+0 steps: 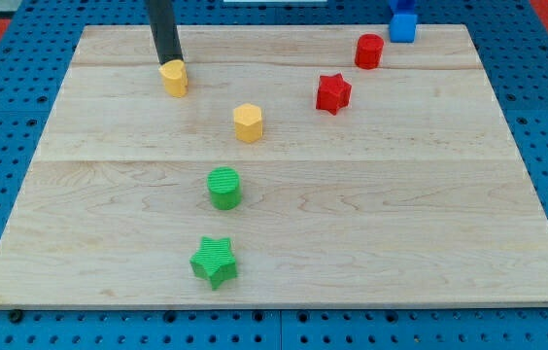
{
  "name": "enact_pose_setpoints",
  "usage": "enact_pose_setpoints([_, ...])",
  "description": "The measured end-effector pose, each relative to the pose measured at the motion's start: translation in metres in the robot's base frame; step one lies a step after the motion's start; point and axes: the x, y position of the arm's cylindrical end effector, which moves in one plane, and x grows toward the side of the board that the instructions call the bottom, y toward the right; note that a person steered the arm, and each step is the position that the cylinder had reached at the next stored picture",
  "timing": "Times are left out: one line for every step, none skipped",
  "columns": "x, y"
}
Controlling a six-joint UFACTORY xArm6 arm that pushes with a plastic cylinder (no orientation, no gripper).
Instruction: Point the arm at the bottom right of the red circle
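The red circle block (369, 51) stands near the view's top right of the wooden board (371, 214). My tip (169, 63) is far to its left, at the view's top left, touching the top edge of a yellow block (174, 78). A red star (332, 93) lies just below and left of the red circle.
A yellow hexagon (248, 123) sits near the board's middle. A green circle (223, 188) and a green star (215, 262) lie lower down. A blue cube (403, 27) sits at the board's top right edge, with another blue block (401, 5) behind it.
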Motion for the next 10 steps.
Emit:
enact_pose_setpoints([-0.012, 0.03])
enact_pose_setpoints([-0.043, 0.12])
enact_pose_setpoints([-0.077, 0.16])
enact_pose_setpoints([-0.07, 0.179])
enact_pose_setpoints([-0.026, 0.141])
enact_pose_setpoints([-0.001, 0.156])
enact_pose_setpoints([0.009, 0.183])
enact_pose_setpoints([0.025, 0.194])
enact_pose_setpoints([0.029, 0.26])
enact_pose_setpoints([0.032, 0.318])
